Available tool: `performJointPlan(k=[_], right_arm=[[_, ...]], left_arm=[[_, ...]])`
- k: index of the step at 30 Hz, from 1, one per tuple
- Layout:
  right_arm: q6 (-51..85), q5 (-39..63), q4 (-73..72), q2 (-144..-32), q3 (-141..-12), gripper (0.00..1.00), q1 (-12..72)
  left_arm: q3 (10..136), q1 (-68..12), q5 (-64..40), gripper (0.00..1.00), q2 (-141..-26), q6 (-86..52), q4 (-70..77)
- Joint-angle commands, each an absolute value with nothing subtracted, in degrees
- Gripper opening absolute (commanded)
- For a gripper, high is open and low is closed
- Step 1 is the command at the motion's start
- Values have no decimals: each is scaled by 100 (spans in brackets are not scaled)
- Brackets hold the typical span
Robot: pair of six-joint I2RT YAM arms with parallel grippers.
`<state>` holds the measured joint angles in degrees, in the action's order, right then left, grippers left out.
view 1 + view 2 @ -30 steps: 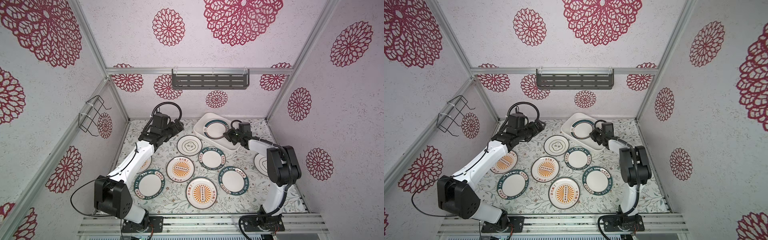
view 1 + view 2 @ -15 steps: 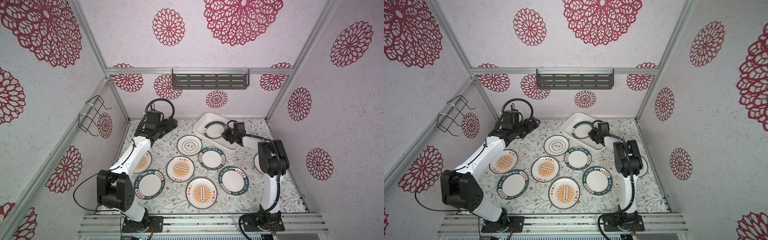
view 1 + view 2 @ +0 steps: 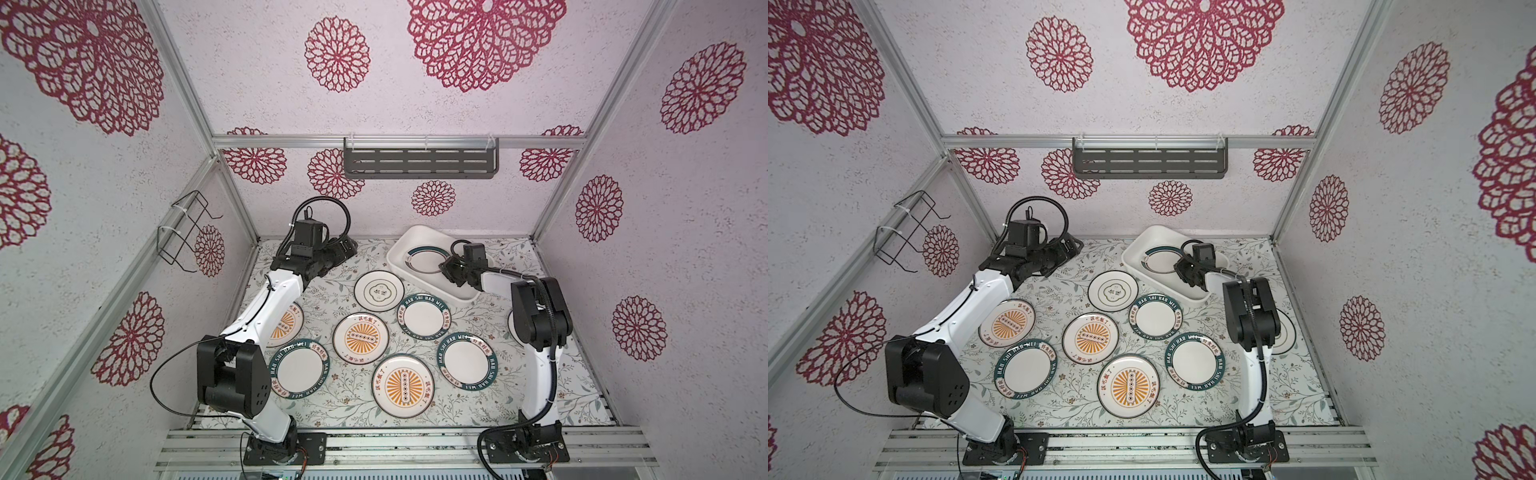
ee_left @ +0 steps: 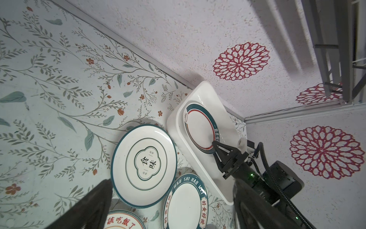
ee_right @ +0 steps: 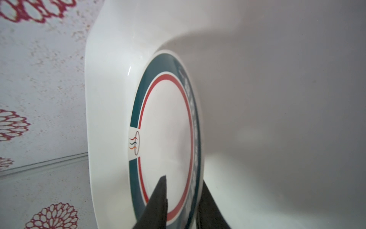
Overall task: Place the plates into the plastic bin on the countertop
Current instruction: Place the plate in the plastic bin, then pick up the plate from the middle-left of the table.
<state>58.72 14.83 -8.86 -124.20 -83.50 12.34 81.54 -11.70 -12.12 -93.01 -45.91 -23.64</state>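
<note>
Bin (image 3: 428, 286) with one teal-rimmed plate (image 3: 424, 262) inside; right pincer (image 3: 445, 268) astride its rim

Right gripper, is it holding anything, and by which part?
The right gripper straddles the rim of the teal-ringed plate in the plastic bin; whether it clamps that rim cannot be told.

Right edge of countertop (image 3: 1067, 405): rightmost plate (image 3: 1288, 334) mostly behind right arm (image 3: 1252, 320), pattern unreadable. Near left edge, sunburst plate (image 3: 290, 327) half under left arm (image 3: 270, 307) in a top view. Right wrist view: rim lettering of binned plate (image 5: 166, 128) blurred.
</note>
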Motion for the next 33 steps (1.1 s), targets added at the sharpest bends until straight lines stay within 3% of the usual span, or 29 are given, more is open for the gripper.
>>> performJointPlan(k=[1, 7, 15, 20, 23, 33], right_arm=[[5742, 1547, -866, -12326, -8569, 44, 1250], [5442, 1481, -308, -11962, -8650, 66, 1272], [4946, 1461, 565, -11247, -8883, 86, 1266], [4755, 1189, 900, -10852, -8877, 87, 1266], [4772, 954, 914, -10702, -8791, 95, 1250], [4857, 791, 1069, -10885, -9183, 96, 1254]], left_arm=[[8347, -1143, -1383, 97, -9128, -4940, -2237], [8641, -1143, -1889, 97, -9062, -6152, -2099], [8971, -1224, -2522, 97, -8866, -7209, -1876], [9022, -1271, -2704, 97, -8743, -7849, -1696], [9184, -1300, -2606, 97, -8720, -8006, -1766], [9721, -1359, -2591, 97, -8791, -7992, -1983]])
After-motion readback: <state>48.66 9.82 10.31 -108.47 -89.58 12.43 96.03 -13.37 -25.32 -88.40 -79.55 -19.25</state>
